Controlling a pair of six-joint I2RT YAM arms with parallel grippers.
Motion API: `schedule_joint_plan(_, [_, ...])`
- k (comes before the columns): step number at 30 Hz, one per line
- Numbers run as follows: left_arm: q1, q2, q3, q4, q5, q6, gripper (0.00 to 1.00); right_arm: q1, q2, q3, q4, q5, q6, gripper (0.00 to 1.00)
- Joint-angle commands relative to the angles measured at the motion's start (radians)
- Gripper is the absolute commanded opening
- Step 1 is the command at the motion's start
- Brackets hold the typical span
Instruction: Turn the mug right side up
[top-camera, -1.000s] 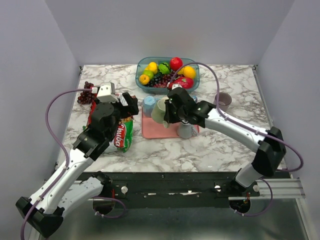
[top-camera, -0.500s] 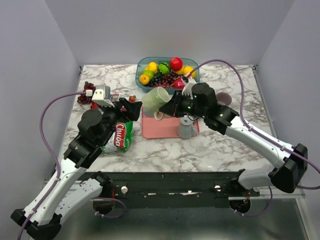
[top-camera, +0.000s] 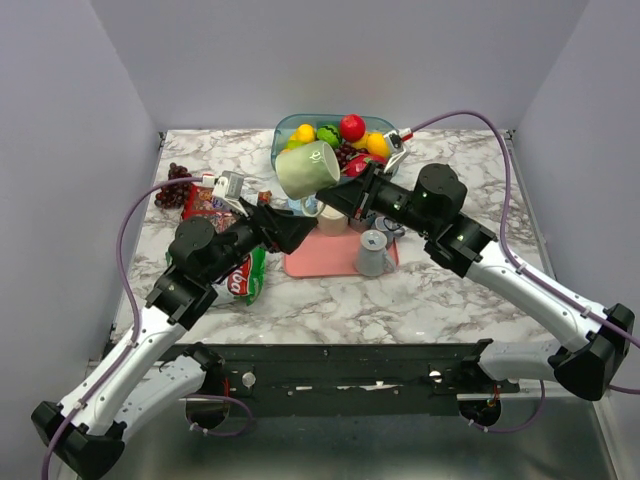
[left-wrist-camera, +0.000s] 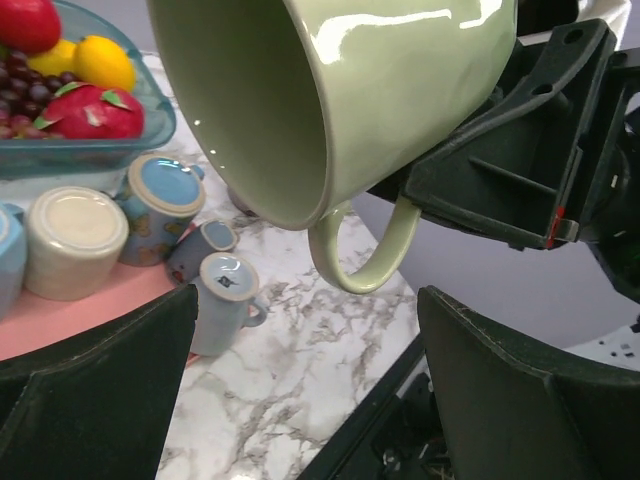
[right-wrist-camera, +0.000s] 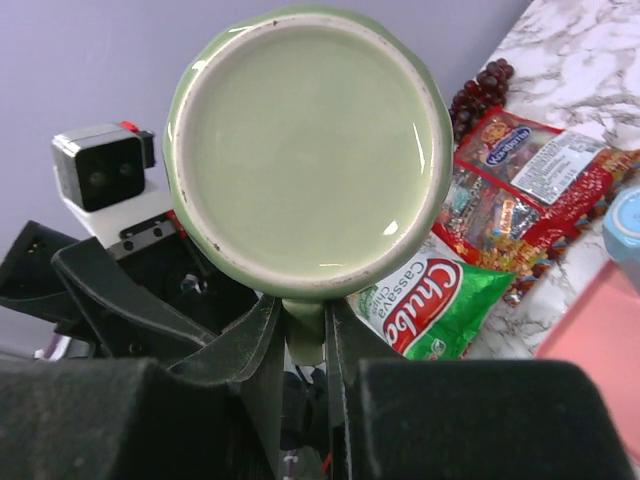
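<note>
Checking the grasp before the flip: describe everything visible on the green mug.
The green mug is pale, glossy and ceramic-looking, with one loop handle and a bare unglazed ring around its base. It looks empty. It is held in the air, off the table, tipped on its side with the mouth toward the left arm and the handle underneath. Only the right gripper touches it, its fingers pinching the handle.

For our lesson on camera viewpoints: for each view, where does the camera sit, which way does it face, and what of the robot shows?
Top external: above and behind the robot, looking down on the table; both arms show, the right gripper holding the green mug aloft.
Left wrist: on the left arm, facing the mug's mouth; the open left gripper frames it.
Right wrist: on the right arm, facing the mug's base over its own fingers.
Shared: both wrist views see the mug, from opposite ends.
</note>
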Motion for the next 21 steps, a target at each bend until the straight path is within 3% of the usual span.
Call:
schedule_joint_plan(1, [0.003,0.023,-0.047,0.226,0.149,-0.139,0.99,-0.007,-0.03,-0.002,0.21,-0.07,0.032,0.01])
schedule_joint_plan(6, [0.003,0.014,-0.119,0.469,0.172,-0.239,0.99,-0.008,-0.048,-0.016,0.246,-0.089,0.049,0.01])
schedule_joint_plan(13, [0.003,0.003,-0.173,0.642,0.137,-0.303,0.98,-0.014,-0.067,-0.018,0.259,-0.139,0.09,0.01])
schedule_joint_plan(21, [0.003,0.072,-0.187,0.843,0.166,-0.406,0.84,-0.021,-0.068,-0.047,0.304,-0.214,0.162,0.01])
